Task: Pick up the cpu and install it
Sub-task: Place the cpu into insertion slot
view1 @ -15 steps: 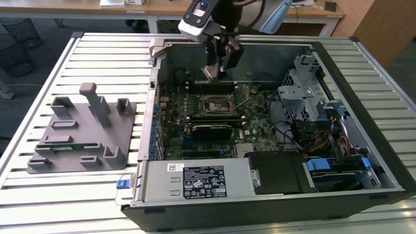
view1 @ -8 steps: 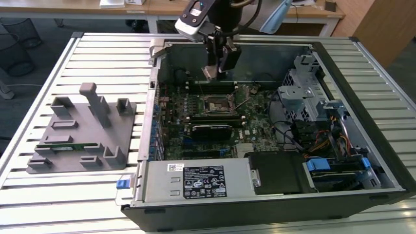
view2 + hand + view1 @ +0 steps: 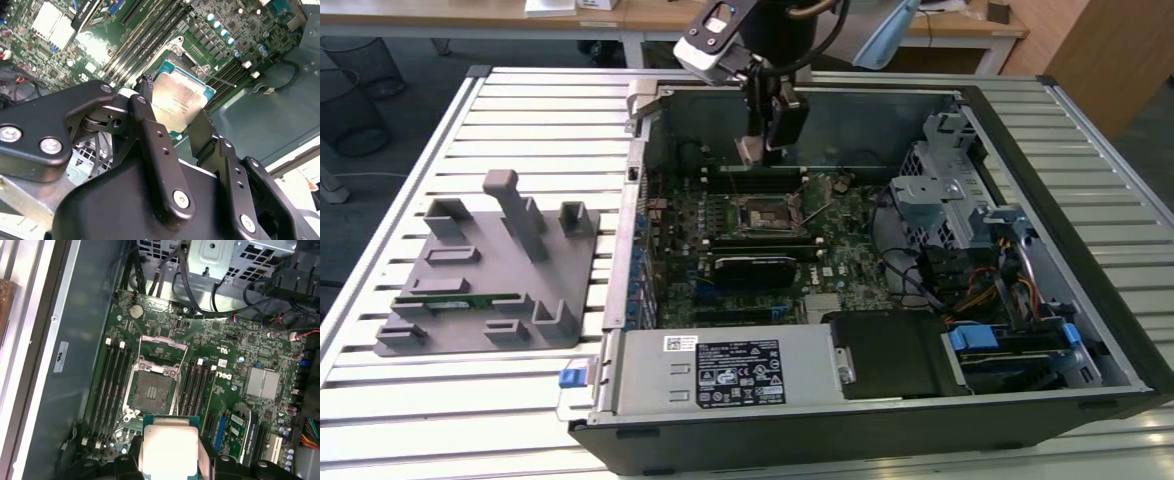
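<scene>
The cpu (image 3: 180, 100), a flat square chip with a shiny silver top and thin green edge, is clamped between my gripper's two black fingers (image 3: 146, 117). In the exterior view my gripper (image 3: 754, 152) hangs inside the open computer case, above the far part of the motherboard (image 3: 841, 262). The first wrist view has the cpu (image 3: 167, 447) held level in the gripper (image 3: 167, 466), just off one side of the open socket (image 3: 152, 390). The socket's metal frame (image 3: 161, 347) is swung up and its contact field is bare. The socket (image 3: 763, 212) lies a little nearer the case's front than the gripper.
Memory slots (image 3: 112, 385) flank the socket on both sides. A drive cage (image 3: 947, 190) and cable bundles (image 3: 987, 290) fill the case's right side in the exterior view; a power supply (image 3: 720, 370) sits at the front. A grey fixture (image 3: 494, 275) holding a green memory stick (image 3: 460, 300) stands on the slatted table (image 3: 480, 410).
</scene>
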Controlling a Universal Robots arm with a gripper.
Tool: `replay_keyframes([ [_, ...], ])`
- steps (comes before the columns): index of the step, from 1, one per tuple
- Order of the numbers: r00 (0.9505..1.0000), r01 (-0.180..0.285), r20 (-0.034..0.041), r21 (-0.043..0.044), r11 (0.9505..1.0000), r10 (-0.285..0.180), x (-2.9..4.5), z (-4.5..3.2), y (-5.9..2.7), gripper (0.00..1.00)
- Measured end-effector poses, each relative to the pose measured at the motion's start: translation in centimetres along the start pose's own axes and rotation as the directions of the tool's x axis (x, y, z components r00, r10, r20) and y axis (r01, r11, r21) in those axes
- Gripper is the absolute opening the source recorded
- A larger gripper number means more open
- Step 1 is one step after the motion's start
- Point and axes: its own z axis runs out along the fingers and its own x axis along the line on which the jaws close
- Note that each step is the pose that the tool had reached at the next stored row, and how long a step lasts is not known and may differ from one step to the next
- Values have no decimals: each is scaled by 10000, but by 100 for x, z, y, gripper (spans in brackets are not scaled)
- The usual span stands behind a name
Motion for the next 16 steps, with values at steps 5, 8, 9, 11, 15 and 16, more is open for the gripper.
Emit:
replay_keyframes([
  [5,9997,-236,4,3,9997,236,37,14,10,53],
  [8,9991,-413,6,3,9991,413,40,41,21,53],
  [9,9988,-493,9,6,9988,493,39,52,25,53],
  [11,9978,-658,12,7,9978,658,38,78,34,53],
  [15,9967,-811,17,8,9967,811,46,113,46,53],
  [16,9966,-826,16,5,9966,826,47,120,46,53],
])
